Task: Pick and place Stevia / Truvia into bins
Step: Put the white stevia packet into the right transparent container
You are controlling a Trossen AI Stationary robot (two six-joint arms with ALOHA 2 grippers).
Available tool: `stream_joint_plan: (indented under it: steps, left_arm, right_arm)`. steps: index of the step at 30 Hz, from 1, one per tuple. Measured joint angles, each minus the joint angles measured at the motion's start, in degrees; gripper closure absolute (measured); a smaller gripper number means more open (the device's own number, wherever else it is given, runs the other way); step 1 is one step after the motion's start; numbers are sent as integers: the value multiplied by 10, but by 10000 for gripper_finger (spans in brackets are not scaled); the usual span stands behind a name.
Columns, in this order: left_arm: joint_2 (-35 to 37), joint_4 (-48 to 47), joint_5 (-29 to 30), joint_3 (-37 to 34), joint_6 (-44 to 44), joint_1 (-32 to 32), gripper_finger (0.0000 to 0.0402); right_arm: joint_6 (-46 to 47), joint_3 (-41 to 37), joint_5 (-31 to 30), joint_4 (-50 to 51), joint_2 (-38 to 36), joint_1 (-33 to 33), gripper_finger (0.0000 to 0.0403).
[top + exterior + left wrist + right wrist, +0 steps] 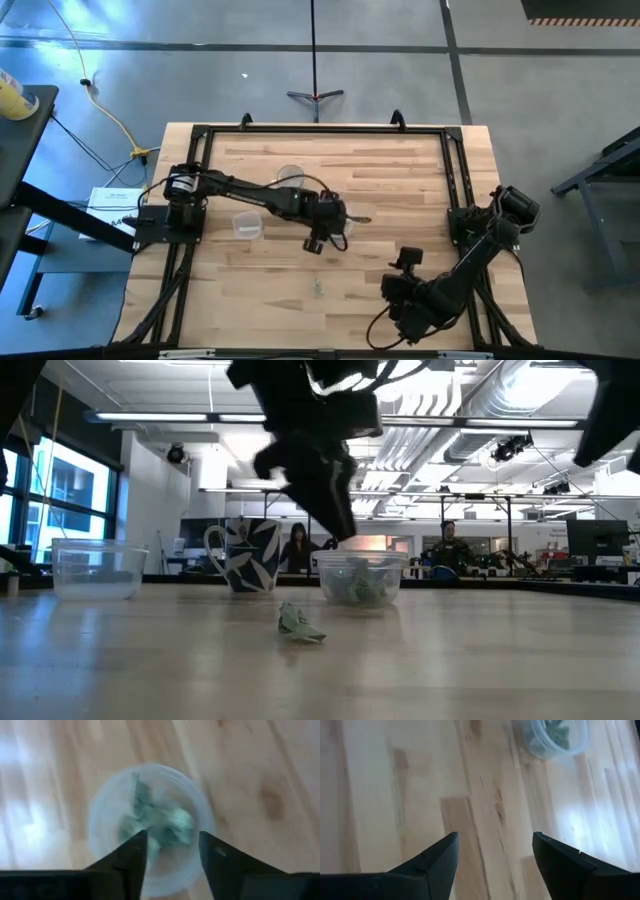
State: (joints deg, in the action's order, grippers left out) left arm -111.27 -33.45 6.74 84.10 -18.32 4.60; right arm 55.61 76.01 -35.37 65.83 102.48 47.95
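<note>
1. High view: nearest the lens was the left tool (330,236), reached out over mid-table above the round bin (340,222). One squarish bin (247,225) sat on the table (400,170) to its left, and one mug (290,178) lay farther back. One sachet (318,288) lay alone on the wood toward the front edge. The right tool (398,300) waited low by the front right corner.
2. Low view: one crumpled green sachet (299,624) lay closest, on bare table. Behind it stood three vessels: the squarish bin (99,568), the leaf-patterned mug (247,555) and the round bin (361,576) with several green sachets inside. The left tool (330,500) hung just above that round bin. Two people sat in the room behind.
3. Left wrist view: the fingers (132,857) stood apart, nothing between them, over the round bin (100,820) of sachets (160,822).
4. Right wrist view: the fingers (437,857) stood wide, empty, over bare wood; the round bin (555,737) was well apart.
</note>
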Motion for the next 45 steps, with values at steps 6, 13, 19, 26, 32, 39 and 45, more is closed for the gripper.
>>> stream_joint_plan:
  steps: [6, 13, 19, 26, 32, 39, 45]
  left_arm:
    - [35, -103, 8, -7, 148, 83, 165]
    - [74, -110, 94, -75, 288, 232, 198]
    - [92, -115, 145, -127, 476, 341, 208]
    - [105, -142, 179, -152, 633, 386, 208]
    - [105, -160, 202, -152, 684, 413, 208]
    - [105, -182, 211, -152, 705, 417, 208]
    - [105, -201, 215, -152, 705, 417, 208]
  right_arm:
    - [-89, -6, 13, -128, 0, -46, 158]
    - [-214, -57, 95, -387, 7, -128, 158]
    - [-276, -16, 122, -485, 52, -165, 158]
    - [-219, 56, 107, -459, 147, -180, 158]
    - [-185, 102, 89, -451, 188, -179, 158]
    - [-88, 140, 56, -414, 245, -168, 158]
    - [-60, 177, 68, -362, 285, -166, 158]
